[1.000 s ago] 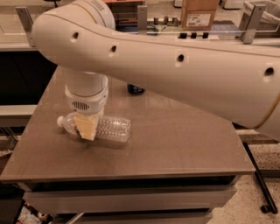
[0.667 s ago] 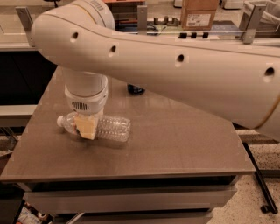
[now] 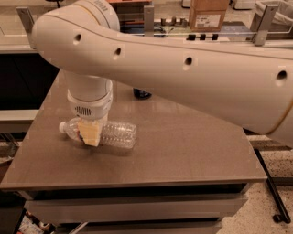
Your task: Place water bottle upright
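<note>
The water bottle (image 3: 117, 134) is clear ribbed plastic with a white cap. It lies on its side on the left part of the brown table (image 3: 183, 151), cap pointing left. My gripper (image 3: 90, 133) comes straight down from the white wrist onto the bottle near its neck end, and a cream part of it covers the bottle's label area. The big white arm crosses the whole upper view and hides the table's far side.
A dark object (image 3: 142, 94) peeks out from under the arm at the table's back; I cannot tell what it is. A cardboard box (image 3: 208, 13) stands on the counter behind. The table's front edge is close, with floor to the right.
</note>
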Controlling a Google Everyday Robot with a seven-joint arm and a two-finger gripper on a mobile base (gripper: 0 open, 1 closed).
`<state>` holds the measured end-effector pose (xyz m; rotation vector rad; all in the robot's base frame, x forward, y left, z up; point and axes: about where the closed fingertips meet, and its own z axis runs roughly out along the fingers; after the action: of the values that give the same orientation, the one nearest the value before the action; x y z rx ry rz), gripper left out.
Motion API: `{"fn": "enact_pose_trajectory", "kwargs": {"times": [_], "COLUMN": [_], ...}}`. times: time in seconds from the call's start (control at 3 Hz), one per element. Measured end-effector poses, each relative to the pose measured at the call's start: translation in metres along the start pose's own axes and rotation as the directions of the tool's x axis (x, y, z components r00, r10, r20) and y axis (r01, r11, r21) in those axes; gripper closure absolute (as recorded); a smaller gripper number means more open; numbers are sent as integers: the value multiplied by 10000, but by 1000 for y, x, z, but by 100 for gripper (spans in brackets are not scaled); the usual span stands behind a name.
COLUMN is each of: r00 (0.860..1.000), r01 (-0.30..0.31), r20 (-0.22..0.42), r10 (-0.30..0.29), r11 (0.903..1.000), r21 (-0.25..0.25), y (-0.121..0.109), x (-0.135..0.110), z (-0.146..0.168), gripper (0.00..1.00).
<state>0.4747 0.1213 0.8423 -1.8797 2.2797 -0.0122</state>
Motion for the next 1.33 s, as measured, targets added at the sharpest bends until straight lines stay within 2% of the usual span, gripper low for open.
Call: {"fn": "enact_pose_trajectory", "kwargs": {"times": [0.33,0.67,1.0,1.33], "r00": [9997,9986,9902,9597], "r01": [231,319,391,389], "r20": [-29,403,1319,2739], "r10": [-231,-330,-454,-633], "r11": [9997,9991,9980,9949], "r21": [35,280,493,935], "y": [-2,-3,1,0], "x": [-2,0,5,3], "z": [-15,-38,-57,-80], "gripper": [100,100,100,100]}}
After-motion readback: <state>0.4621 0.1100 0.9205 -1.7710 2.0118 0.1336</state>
